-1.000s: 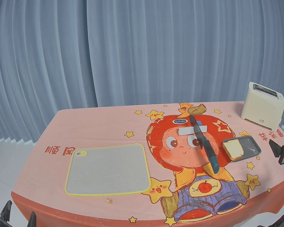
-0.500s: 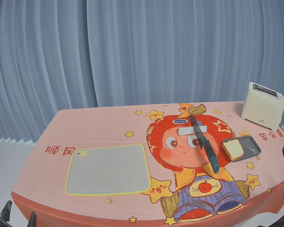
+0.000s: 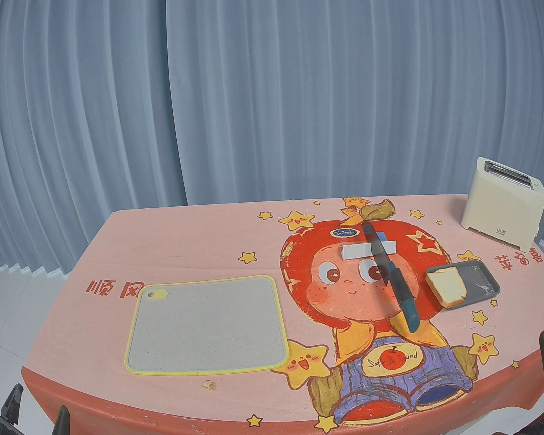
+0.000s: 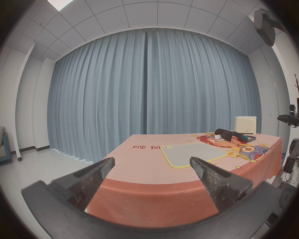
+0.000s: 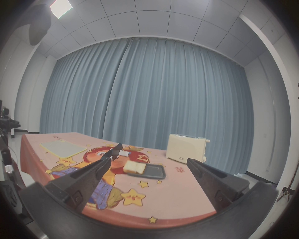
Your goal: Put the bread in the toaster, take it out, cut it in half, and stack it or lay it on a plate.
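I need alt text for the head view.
A slice of bread lies on a grey tray on a pink table, a knife on its left and a white toaster behind. A cutting board lies further left; the open left gripper sits at the near left corner.

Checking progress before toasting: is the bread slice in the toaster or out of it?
Out. The pale square bread slice lies on the grey rectangular tray, apart from the cream boxy toaster.

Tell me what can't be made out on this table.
- Toaster slots: head view, the angle hides their inside.
- Tray beneath the bread: head view, the bread covers it.
- Speck near the cutting board: head view, too small to identify.
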`<state>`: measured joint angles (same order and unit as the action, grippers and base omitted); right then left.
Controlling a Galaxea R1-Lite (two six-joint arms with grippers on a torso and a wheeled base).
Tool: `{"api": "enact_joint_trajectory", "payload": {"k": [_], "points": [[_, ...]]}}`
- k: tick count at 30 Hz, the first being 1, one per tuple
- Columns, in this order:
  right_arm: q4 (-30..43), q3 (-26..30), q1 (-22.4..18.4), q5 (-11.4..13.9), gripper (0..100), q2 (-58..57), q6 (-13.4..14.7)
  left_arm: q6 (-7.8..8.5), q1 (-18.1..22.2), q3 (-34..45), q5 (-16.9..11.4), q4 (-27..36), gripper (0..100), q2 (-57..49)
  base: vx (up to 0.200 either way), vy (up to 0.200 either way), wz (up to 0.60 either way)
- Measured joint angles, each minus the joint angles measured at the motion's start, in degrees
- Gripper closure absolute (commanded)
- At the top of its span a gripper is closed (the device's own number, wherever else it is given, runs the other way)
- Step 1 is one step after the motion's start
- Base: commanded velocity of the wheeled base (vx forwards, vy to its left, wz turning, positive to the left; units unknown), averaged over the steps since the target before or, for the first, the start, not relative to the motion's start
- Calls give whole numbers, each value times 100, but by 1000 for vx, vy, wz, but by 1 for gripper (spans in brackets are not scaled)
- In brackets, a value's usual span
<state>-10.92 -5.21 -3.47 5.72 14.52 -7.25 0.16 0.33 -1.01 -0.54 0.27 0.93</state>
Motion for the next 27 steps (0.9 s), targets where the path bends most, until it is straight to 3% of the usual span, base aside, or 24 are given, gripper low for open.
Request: {"api": "enact_joint_trajectory", "payload": {"k": [5,18,27], "points": [[696,48,48,93,0,-662,15,0,0,0,0,0,0,0,0,0,0],[808,408,80,52,0,-1104,37,0,-2,0,0,-2,0,0,0,0,0],[808,419,83,40,0,-1135,371,2,-2,0,0,0,0,0,0,0,0]]}}
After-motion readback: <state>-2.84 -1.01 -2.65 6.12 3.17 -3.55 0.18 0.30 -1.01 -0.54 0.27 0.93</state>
